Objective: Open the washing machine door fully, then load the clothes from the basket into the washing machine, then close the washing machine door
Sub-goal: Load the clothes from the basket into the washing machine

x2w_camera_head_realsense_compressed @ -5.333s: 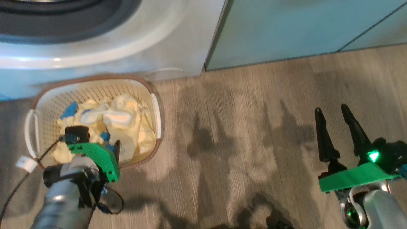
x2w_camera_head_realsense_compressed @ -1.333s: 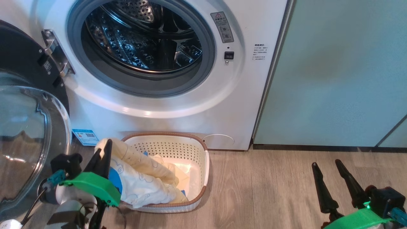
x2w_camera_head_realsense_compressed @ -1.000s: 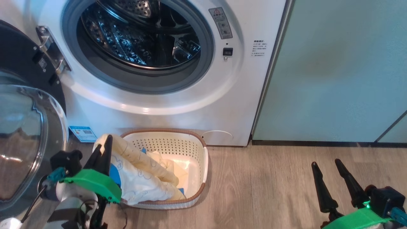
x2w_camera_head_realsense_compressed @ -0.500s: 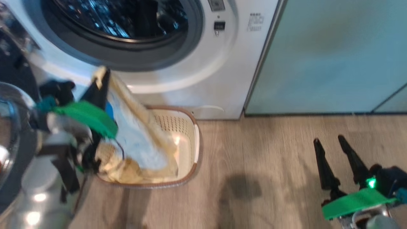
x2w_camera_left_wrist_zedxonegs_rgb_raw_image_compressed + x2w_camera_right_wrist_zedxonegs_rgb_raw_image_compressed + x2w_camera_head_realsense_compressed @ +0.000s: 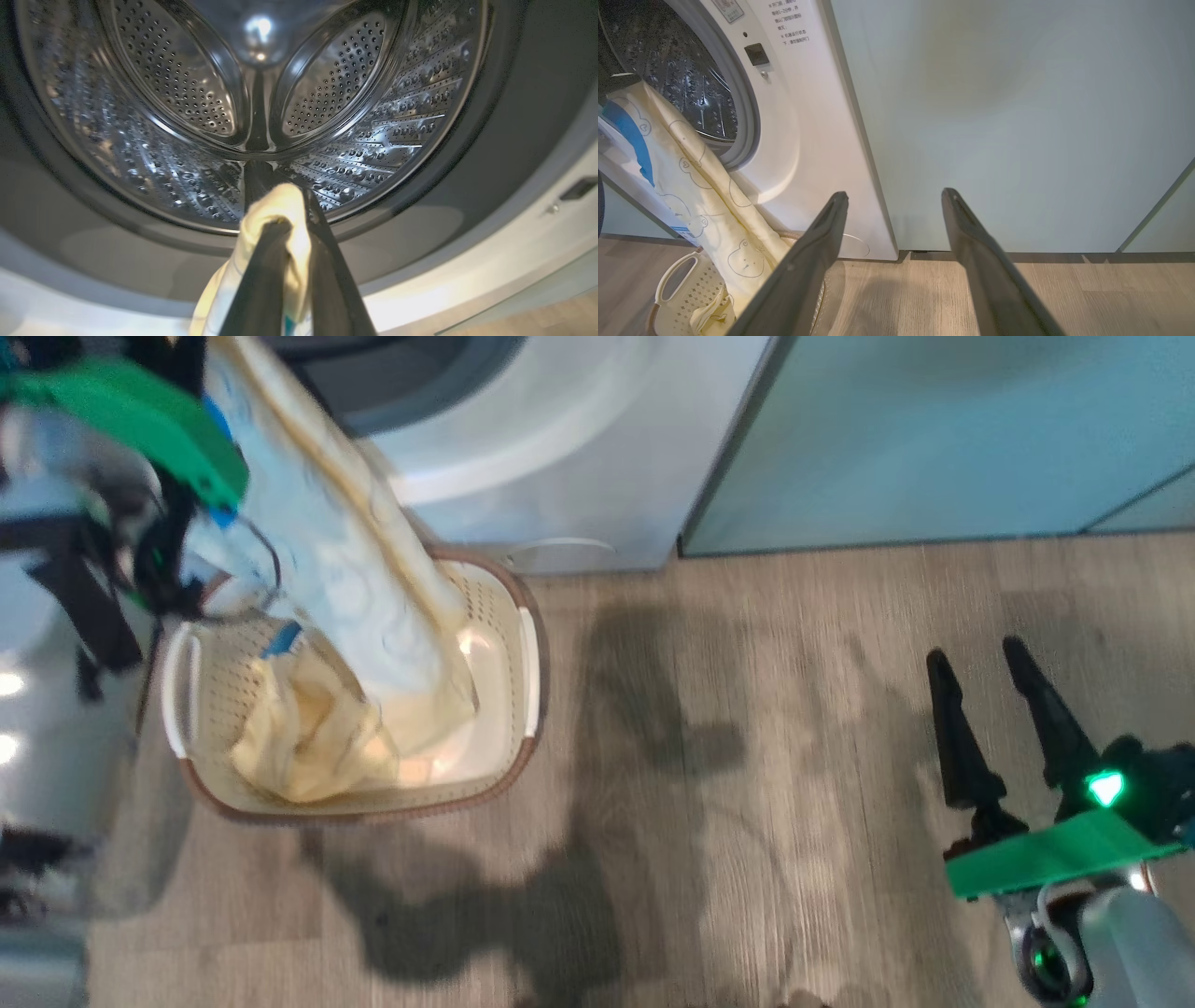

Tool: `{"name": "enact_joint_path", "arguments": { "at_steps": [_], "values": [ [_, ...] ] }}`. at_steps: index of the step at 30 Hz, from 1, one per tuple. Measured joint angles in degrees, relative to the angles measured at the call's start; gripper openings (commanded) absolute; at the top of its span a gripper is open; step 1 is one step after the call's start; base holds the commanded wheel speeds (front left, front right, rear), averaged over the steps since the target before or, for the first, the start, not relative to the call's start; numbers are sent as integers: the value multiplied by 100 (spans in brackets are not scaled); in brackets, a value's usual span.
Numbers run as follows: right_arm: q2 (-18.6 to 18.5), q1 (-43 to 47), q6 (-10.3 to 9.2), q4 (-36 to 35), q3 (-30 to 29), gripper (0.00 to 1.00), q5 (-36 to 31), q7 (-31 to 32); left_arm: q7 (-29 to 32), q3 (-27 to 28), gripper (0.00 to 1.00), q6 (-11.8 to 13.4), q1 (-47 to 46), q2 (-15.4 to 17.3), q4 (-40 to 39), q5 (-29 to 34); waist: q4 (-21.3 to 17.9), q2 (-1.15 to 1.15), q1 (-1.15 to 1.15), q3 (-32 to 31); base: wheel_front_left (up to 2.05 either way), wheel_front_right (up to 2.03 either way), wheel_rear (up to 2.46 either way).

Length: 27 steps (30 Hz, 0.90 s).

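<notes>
Raised since half a second ago, the left gripper [image 5: 182, 359] now sits at the head view's upper left corner, clamped on the top of a pale yellow garment [image 5: 345, 579]. The garment's long axis slants from that corner down into the basket [image 5: 527, 663], where its lower end lies among more yellow clothes [image 5: 299, 737]. The basket stands on the wooden floor [image 5: 766, 756] just in front of the washing machine [image 5: 560, 448]. Bare floor stretches from its right side to the right gripper [image 5: 974, 651], whose fingers are spread wide around nothing, well apart from everything. From the left wrist, the pinched cloth points straight into the steel drum [image 5: 336, 88], the fingertips sit near the lower lip of the grey rubber ring [image 5: 472, 186], and the mouth ahead is unobstructed. From the right wrist, the garment hangs as a taut strip across the machine's front, blue patch [image 5: 630, 135] uppermost, left of the pale green cabinet [image 5: 1017, 116].
</notes>
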Motion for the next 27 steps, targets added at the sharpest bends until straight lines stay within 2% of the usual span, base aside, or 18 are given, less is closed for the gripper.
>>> {"name": "enact_joint_path", "arguments": {
  "at_steps": [10,15,18,27],
  "values": [
    [79,-456,1,-114,20,100,0,0,664,-724,0,0,-1415,319,568,-549,-143,0,-1,735,0,0,0],
    [111,-762,0,-151,55,100,11,0,749,-998,0,-1,-2213,516,866,-705,-210,0,0,1208,0,0,0],
    [134,-917,1,-164,81,100,51,0,704,-1135,0,-1,-2593,602,1084,-736,-272,0,0,1459,0,0,0],
    [222,-1257,1,-193,230,100,104,0,-33,-1505,0,-3,-3543,761,1803,-624,-546,0,0,2012,0,0,0]
  ]
}}
